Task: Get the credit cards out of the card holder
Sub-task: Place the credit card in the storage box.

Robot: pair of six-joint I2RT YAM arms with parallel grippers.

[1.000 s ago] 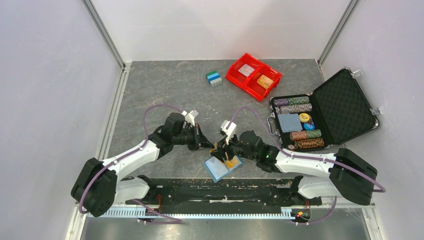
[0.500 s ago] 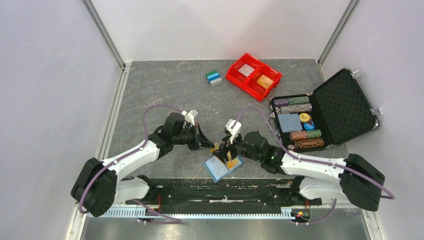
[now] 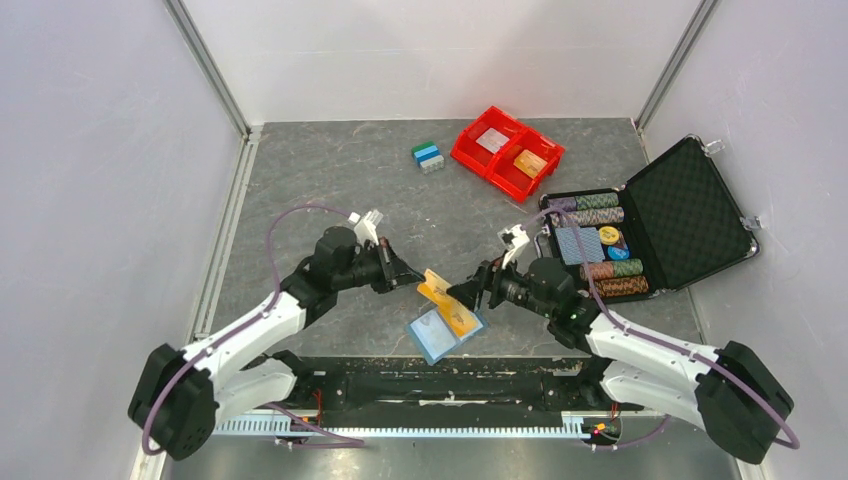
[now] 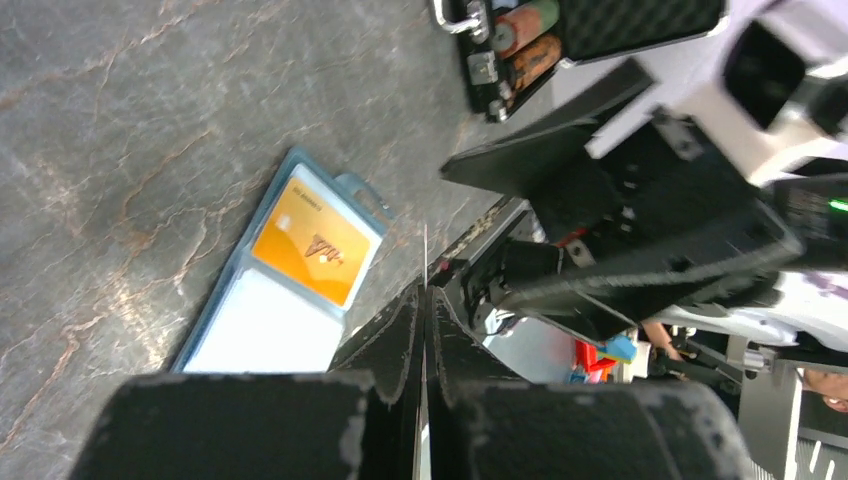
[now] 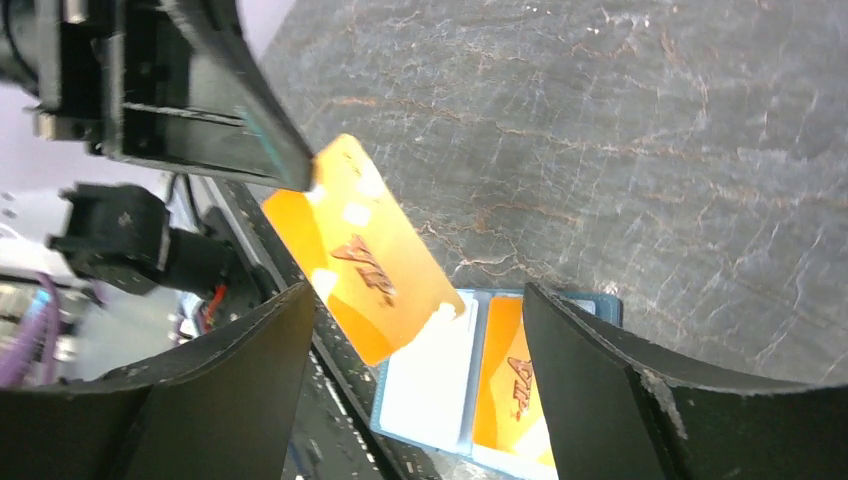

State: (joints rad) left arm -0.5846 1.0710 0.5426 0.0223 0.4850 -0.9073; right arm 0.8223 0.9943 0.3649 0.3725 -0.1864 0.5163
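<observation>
Top external, left end effector (image 3: pixel 411 276) clamping orange card (image 3: pixel 437 288) above card holder (image 3: pixel 424 346), right end effector (image 3: pixel 463 293) spread, empty.

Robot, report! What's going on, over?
Left gripper shut on orange card over card holder. Right gripper open. Second orange card, white card inside. Nothing blocking.

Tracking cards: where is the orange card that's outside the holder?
Top view, near centre: orange card pinched in the left tool, above the card holder.

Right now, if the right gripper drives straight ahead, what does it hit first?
Most likely the orange credit card pinched in the shut left gripper. The card holder lies lower, though depth is unclear.
</observation>
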